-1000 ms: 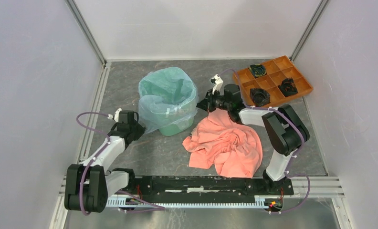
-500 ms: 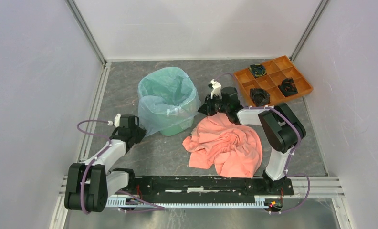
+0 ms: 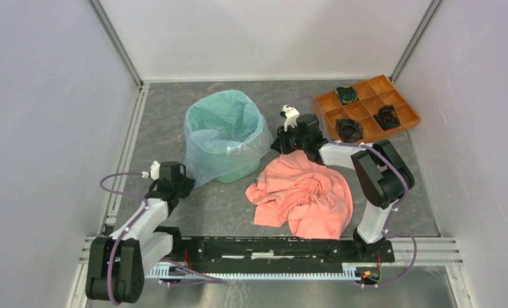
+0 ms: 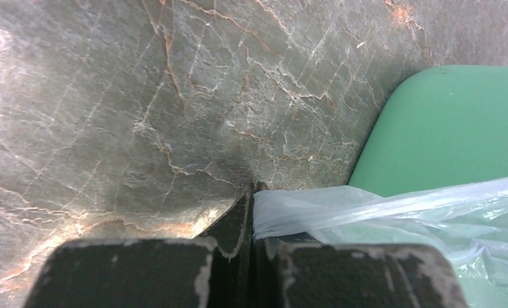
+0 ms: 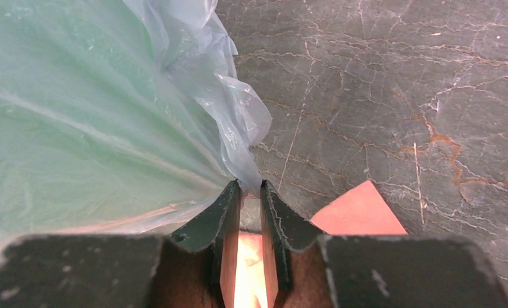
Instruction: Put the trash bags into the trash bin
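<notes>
Upper centre of the overhead frame: bag (image 3: 222,120) drapes over the bin (image 3: 238,172), its hem pinched by left end effector (image 4: 252,192) and right end effector (image 5: 250,190); opposed pulling may tear the film or tip the bin.

The trash bin (image 3: 240,171) with the trash bag (image 3: 203,144) over it blocks the middle of the table (image 3: 174,102), the pink cloth (image 3: 306,192) covers the near right part, the orange tray (image 3: 367,95) fills the far right corner, and there is free room along the far edge and in the far left corner.
</notes>
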Robot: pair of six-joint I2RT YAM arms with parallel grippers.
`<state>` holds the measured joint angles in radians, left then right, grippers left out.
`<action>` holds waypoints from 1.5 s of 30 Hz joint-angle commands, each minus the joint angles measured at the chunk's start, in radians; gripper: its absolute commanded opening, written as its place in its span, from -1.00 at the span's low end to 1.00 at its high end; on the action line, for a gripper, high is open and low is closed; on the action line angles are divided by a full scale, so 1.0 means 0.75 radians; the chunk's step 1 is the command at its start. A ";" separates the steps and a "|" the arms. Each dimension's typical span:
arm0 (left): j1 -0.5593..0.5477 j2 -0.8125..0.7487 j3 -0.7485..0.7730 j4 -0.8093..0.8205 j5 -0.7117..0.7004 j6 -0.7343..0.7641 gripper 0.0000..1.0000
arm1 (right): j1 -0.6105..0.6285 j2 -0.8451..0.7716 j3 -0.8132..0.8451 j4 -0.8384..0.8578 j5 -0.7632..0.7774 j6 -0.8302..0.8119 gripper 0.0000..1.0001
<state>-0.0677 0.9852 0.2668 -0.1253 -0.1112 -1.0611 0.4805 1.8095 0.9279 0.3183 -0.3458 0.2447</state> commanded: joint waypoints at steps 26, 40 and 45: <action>0.006 -0.389 0.882 -0.360 0.088 0.826 0.86 | 0.033 -0.538 0.319 -0.581 0.214 -0.194 0.75; -0.512 0.454 1.671 -0.728 0.103 1.206 0.63 | 0.052 -0.748 -0.007 -0.449 0.288 -0.223 0.77; -0.558 0.570 1.677 -0.793 -0.051 1.134 0.44 | 0.053 -0.784 -0.025 -0.477 0.363 -0.268 0.77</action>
<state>-0.4885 1.4044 1.5036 -0.6399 -0.0063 -0.2508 0.5217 1.2613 0.9161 -0.0860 -0.1345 0.0795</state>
